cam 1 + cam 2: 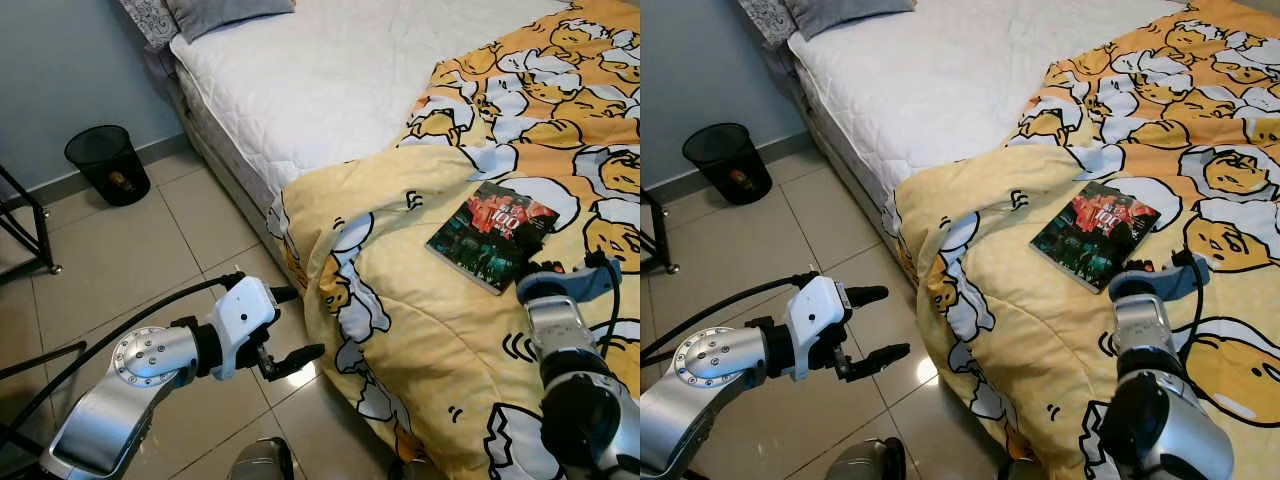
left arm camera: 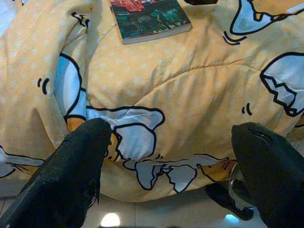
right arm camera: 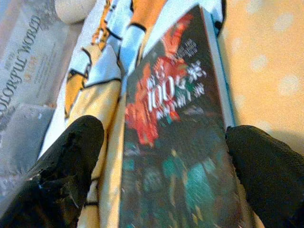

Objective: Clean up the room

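A paperback book [image 1: 492,236] w/ a dark cover, red and green artwork and "100" on the front lies flat on the yellow cartoon-print duvet [image 1: 420,330], near the bed's foot end where the duvet spills over the mattress edge toward the floor. Right gripper [image 3: 166,178] is down at the book's near edge; in the right wrist view its two black fingers [image 3: 66,156] are spread wide, one on each side of the cover, w/ the book between them but not clamped; can't tell if the tips touch the cover. From the head views the right arm's silver wrist, w/ a blue-grey cable wrap, sits just beside the book's near corner. Left gripper [image 1: 285,328] hangs over the beige tiled floor [image 1: 120,250], beside the draped duvet edge, fingers parted and holding nothing; left wrist view looks across at the duvet folds w/ the book further off. Rest of the bed: bare white quilted mattress [image 1: 330,80], a grey pillow [image 1: 225,14] at the head end. A black mesh wastebasket [image 1: 108,164] stands on the floor against the grey-blue wall, well apart from the bed, w/ something small inside, too small to identify. Black metal frame leg [image 1: 30,225] at the far left edge.
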You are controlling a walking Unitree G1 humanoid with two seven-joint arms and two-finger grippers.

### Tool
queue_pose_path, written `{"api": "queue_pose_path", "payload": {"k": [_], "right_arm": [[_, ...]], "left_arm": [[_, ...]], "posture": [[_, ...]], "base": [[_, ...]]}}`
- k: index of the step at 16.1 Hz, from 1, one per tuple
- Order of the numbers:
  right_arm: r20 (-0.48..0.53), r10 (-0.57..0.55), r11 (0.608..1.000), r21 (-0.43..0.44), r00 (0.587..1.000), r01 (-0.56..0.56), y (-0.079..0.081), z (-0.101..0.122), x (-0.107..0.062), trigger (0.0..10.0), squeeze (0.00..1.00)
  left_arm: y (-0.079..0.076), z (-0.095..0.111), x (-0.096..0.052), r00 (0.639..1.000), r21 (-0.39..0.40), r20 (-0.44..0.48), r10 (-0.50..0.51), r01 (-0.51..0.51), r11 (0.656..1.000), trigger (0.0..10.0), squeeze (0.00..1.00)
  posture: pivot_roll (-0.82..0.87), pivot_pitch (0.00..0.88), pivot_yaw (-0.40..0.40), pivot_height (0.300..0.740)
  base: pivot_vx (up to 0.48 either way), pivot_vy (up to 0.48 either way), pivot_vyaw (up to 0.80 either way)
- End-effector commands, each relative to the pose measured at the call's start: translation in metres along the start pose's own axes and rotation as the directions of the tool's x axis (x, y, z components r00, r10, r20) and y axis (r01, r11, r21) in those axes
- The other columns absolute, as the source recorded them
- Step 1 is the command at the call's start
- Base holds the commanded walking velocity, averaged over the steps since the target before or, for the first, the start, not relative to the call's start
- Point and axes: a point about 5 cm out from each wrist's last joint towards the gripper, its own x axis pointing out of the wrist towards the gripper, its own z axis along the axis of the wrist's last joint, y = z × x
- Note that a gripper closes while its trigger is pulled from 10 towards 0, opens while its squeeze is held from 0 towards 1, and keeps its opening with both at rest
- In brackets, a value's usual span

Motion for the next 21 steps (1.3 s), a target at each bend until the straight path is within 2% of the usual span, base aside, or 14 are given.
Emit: {"api": "queue_pose_path", "payload": {"k": [1, 2, 6, 8, 9, 11, 12, 13, 14, 16, 17, 20, 21], "right_arm": [[-0.062, -0.007, 1.0, -0.03, 0.998, 0.005, -0.006, -0.01, -0.003, 10.0, 0.0], [-0.13, -0.007, 0.998, -0.059, 0.991, -0.001, -0.009, -0.022, -0.007, 10.0, 0.0], [-0.195, -0.041, 0.996, -0.085, 0.98, 0.025, -0.017, -0.04, -0.014, 10.0, 0.0], [-0.251, 0.003, 0.999, -0.048, 0.968, -0.015, -0.013, -0.052, -0.015, 10.0, 0.0], [-0.273, 0.046, 0.999, 0.013, 0.961, -0.045, -0.007, -0.058, -0.016, 10.0, 0.0], [-0.289, 0.047, 0.998, 0.051, 0.956, -0.034, -0.005, -0.065, -0.016, 10.0, 0.0], [-0.304, 0.007, 0.999, 0.045, 0.953, 0.007, -0.007, -0.071, -0.018, 10.0, 0.0], [-0.333, -0.106, 0.994, -0.006, 0.937, 0.111, -0.015, -0.08, -0.022, 10.0, 0.0], [-0.349, -0.143, 0.989, -0.018, 0.926, 0.146, -0.019, -0.084, -0.025, 10.0, 0.0], [-0.346, -0.275, 0.961, -0.092, 0.897, 0.26, -0.03, -0.093, -0.032, 10.0, 0.0], [-0.336, -0.3, 0.954, -0.097, 0.893, 0.284, -0.033, -0.094, -0.034, 10.0, 0.0], [-0.316, -0.236, 0.968, 0.003, 0.919, 0.25, -0.023, -0.092, -0.028, 10.0, 0.0], [-0.295, -0.128, 0.984, 0.079, 0.947, 0.157, -0.005, -0.087, -0.019, 10.0, 0.0]], "left_arm": [[0.0, 0.002, -0.001, 1.0, 0.008, -0.003, -0.012, 0.012, 1.0, 10.0, 0.75], [0.0, 0.001, -0.001, 1.0, 0.008, -0.005, -0.015, 0.015, 1.0, 10.0, 0.75], [0.0, 0.001, 0.0, 1.0, 0.011, -0.012, -0.026, 0.026, 1.0, 10.0, 0.75], [0.0, 0.001, 0.0, 0.999, 0.011, -0.013, -0.03, 0.031, 0.999, 10.0, 0.75], [0.0, 0.001, -0.001, 0.999, 0.013, -0.014, -0.032, 0.032, 0.999, 10.0, 0.75], [0.0, 0.001, -0.003, 0.999, 0.014, -0.017, -0.031, 0.031, 0.999, 10.0, 0.75], [0.0, 0.001, -0.003, 0.999, 0.015, -0.02, -0.032, 0.032, 0.999, 10.0, 0.75], [0.0, 0.001, -0.005, 0.999, 0.017, -0.026, -0.033, 0.033, 0.999, 10.0, 0.75], [0.0, 0.001, -0.006, 0.999, 0.018, -0.028, -0.033, 0.033, 0.999, 10.0, 0.75], [0.0, 0.0, -0.011, 0.999, 0.022, -0.044, -0.029, 0.03, 0.999, 10.0, 0.75], [0.0, 0.0, -0.012, 0.998, 0.023, -0.049, -0.026, 0.027, 0.999, 10.0, 0.75], [0.001, 0.0, -0.016, 0.998, 0.025, -0.058, -0.02, 0.022, 0.999, 10.0, 0.75], [0.002, -0.001, -0.017, 0.998, 0.024, -0.061, -0.016, 0.017, 1.0, 10.0, 0.75]], "posture": [[0.15, 0.134, 0.08, 0.74], [0.15, 0.134, 0.082, 0.74], [0.16, 0.135, 0.089, 0.74], [0.16, 0.133, 0.09, 0.74], [0.16, 0.132, 0.091, 0.74], [0.17, 0.136, 0.096, 0.74], [0.18, 0.138, 0.098, 0.74], [0.18, 0.141, 0.102, 0.74], [0.19, 0.147, 0.107, 0.74], [0.22, 0.159, 0.116, 0.74], [0.22, 0.162, 0.118, 0.74], [0.24, 0.173, 0.119, 0.74], [0.24, 0.175, 0.116, 0.74]], "base": [[0.0, 0.0, 0.0], [0.0, 0.0, 0.0], [0.0, 0.0, 0.0], [0.0, 0.0, 0.0], [0.0, 0.0, 0.0], [0.0, 0.0, 0.0], [0.0, 0.0, 0.0], [0.0, 0.0, 0.0], [0.0, 0.0, 0.0], [0.0, 0.0, 0.0], [0.0, 0.0, 0.0], [0.0, 0.0, 0.0], [0.0, 0.0, 0.0]]}}
